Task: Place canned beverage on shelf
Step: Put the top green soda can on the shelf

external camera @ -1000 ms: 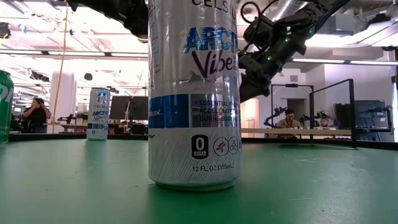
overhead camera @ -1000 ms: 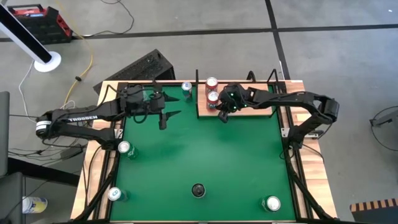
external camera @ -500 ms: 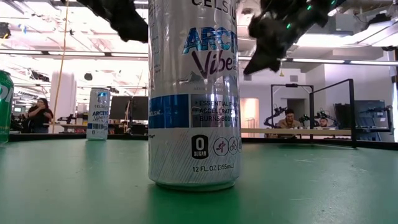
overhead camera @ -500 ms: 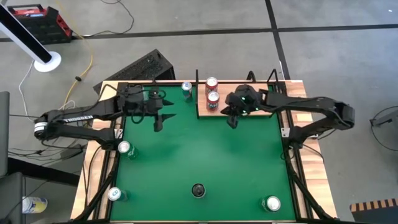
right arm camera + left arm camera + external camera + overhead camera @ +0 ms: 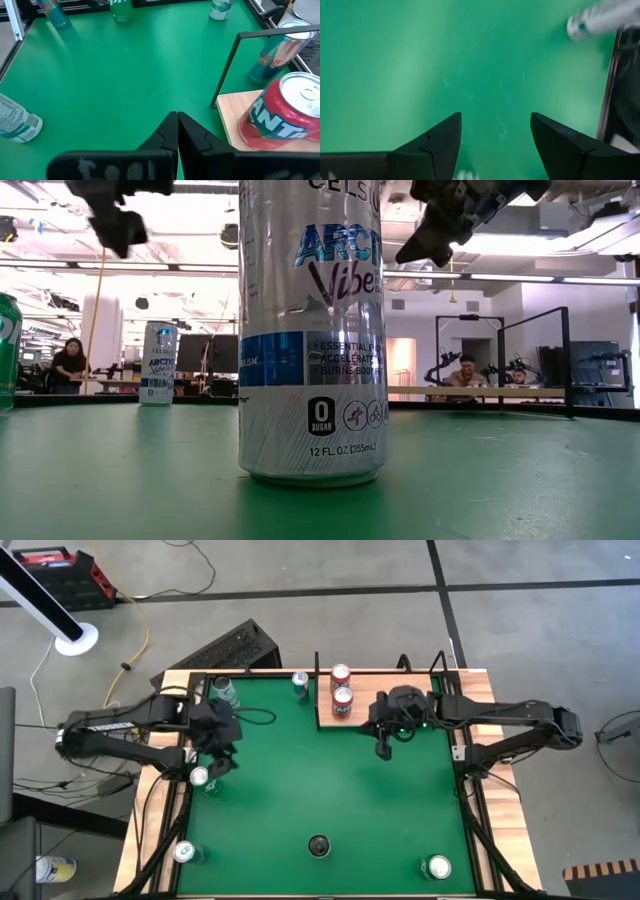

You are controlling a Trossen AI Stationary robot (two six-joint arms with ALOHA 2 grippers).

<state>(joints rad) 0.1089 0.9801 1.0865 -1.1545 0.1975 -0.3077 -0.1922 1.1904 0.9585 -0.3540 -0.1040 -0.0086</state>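
Left claw (image 5: 495, 145) spread, empty; right claw (image 5: 177, 131) pressed together beside shelf (image 5: 234, 117).

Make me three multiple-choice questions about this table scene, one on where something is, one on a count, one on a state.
1. Where is the left tool?
A. over the shelf
B. above a can by the table's left edge
C. at the table's near edge

2. How many cans stand on the shelf?
A. none
B. two
C. four

3. How are the right tool's fingers?
A. shut, holding nothing
B. wide open
C. shut on a can

Answers: 1 B, the high view shows it over the left-edge can. 2 B, two red cans stand there. 3 A, the right wrist view shows the fingers meeting over bare green.
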